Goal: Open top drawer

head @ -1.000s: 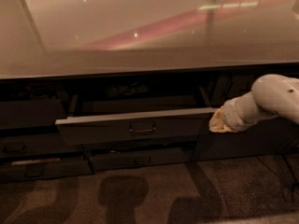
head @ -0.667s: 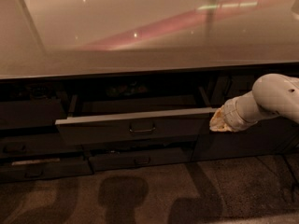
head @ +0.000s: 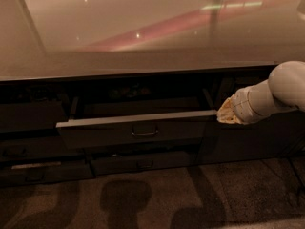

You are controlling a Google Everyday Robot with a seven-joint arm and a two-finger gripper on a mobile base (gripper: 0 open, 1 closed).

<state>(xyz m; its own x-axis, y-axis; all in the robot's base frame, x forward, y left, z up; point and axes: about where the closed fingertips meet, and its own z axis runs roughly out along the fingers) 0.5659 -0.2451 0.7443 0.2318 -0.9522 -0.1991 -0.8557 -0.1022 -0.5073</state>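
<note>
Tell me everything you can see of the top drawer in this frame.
The top drawer is pulled partway out from under the glossy countertop. Its flat dark grey front carries one small rectangular handle at the centre, and its pale top rim catches light. The interior is in shadow. The gripper sits at the front's right end, seemingly against the rim; lower drawer fronts lie beneath.

Countertop (head: 143,37): glossy, smooth, v. reflective w/ light streaks. Top drawer (head: 105,136) front: matt dark grey; pull handle (head: 145,132) looks like dull metal. Arm (head: 279,92): smooth white plastic shell. Gripper (head: 227,115), at drawer's right end: yellowish, matt. Floor (head: 152,199): speckled, rough-looking.
</note>
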